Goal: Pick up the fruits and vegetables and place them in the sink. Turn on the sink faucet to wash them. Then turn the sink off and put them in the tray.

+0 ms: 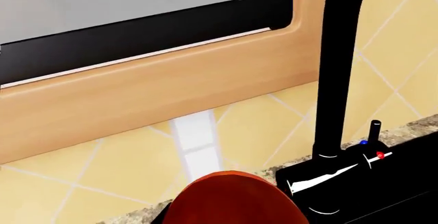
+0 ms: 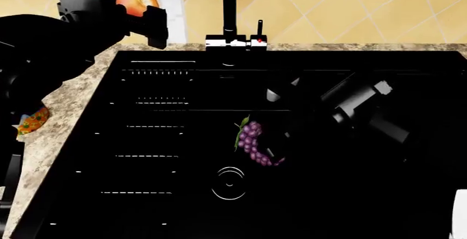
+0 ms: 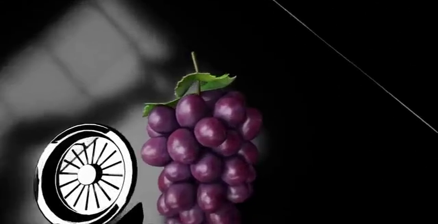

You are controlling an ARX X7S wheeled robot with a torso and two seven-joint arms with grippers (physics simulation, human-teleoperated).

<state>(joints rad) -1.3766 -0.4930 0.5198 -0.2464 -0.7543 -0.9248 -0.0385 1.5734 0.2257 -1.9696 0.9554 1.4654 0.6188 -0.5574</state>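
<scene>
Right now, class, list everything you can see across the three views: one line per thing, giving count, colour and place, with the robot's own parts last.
Fruit: 1, orange-red with yellow, in the left gripper above the counter's back left corner.
Grapes: 1 bunch, purple with green leaf, in the right gripper above the sink floor by the drain.
Sink: 1, glossy black, fills most of the head view.
Drain: 1, round, chrome-ringed, sink floor.
Faucet: 1, black, behind the sink.
Lever: 1, black with red dot, beside the spout.
Counter: 1, speckled stone, around the sink.
Left gripper: 1, black, holding the fruit.
Right arm: 1, black, over the sink; its jaws cannot be made out.
</scene>
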